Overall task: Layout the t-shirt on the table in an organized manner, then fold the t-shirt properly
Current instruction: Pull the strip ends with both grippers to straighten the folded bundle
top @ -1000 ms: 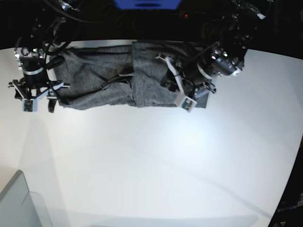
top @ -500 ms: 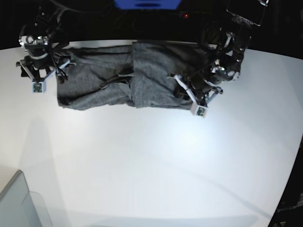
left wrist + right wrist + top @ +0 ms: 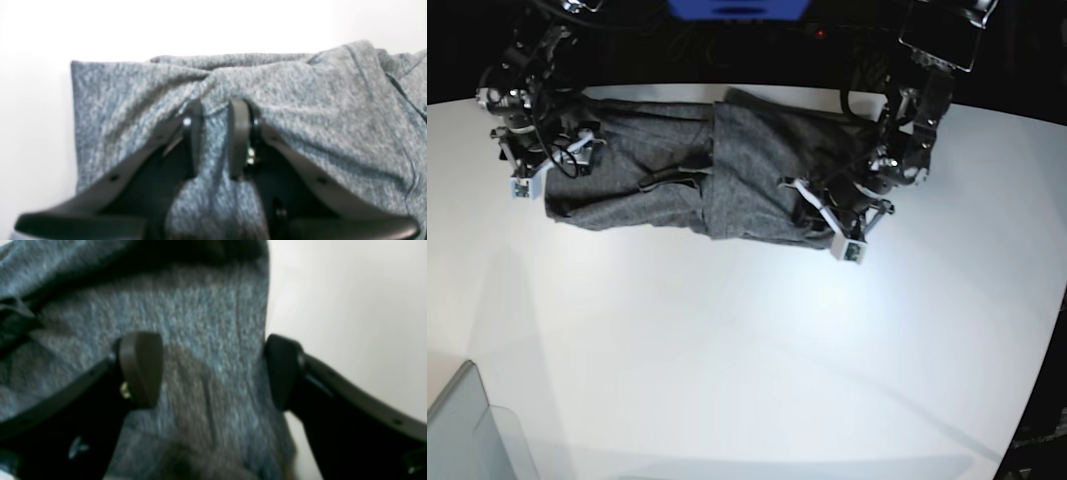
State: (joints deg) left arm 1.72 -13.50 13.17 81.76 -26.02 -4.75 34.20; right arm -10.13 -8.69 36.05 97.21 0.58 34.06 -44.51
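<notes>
The t-shirt point(image 3: 717, 180) lies as a long folded band along the far side of the tabletop point(image 3: 747, 340). The left claw point(image 3: 215, 146) has its jaws drawn close together over the grey knit near one end, while the right claw point(image 3: 213, 370) stands wide apart, straddling the opposite edge of the cloth with nothing held. The likely trouble is at the left end: no pinch is held yet and the knit is soft, so a quick lift or pull could let the fabric slip out, or could drag the whole band and spoil the fold already made. With the right claw open, that end is unrestrained and would slide if the left arm tugs. Compared with a second ago, the right claw has left the near corner at its end and moved back and down with its jaws opened wider, and the left arm has shifted toward its end of the shirt, which now looks slightly bunched there.
</notes>
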